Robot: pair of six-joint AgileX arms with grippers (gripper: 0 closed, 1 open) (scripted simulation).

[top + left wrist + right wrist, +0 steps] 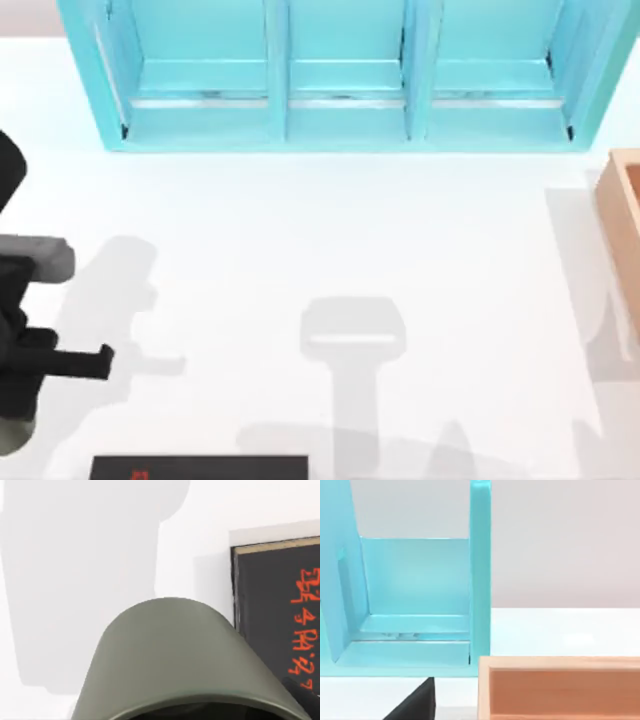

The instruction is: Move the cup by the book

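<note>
The cup (pixel 185 655) is grey-green and sits right under my left wrist camera, its rim toward the lens. In the top view only a sliver of the cup (pixel 10 436) peeks out below my left gripper (pixel 70 362) at the table's left edge. The book (pixel 277 625), a flat black slab with red lettering, lies just beside the cup with a narrow strip of table between them. The book (pixel 200 468) also lies along the top view's front edge, to the right of the gripper. My right arm is parked off the right side.
A cyan shelf (pixel 340 75) with three bays spans the back of the table. A tan wooden box (pixel 625 215) stands at the right edge, close to the shelf's end (pixel 480 580) in the right wrist view. A black wedge (pixel 415 705) that I cannot identify sits low there.
</note>
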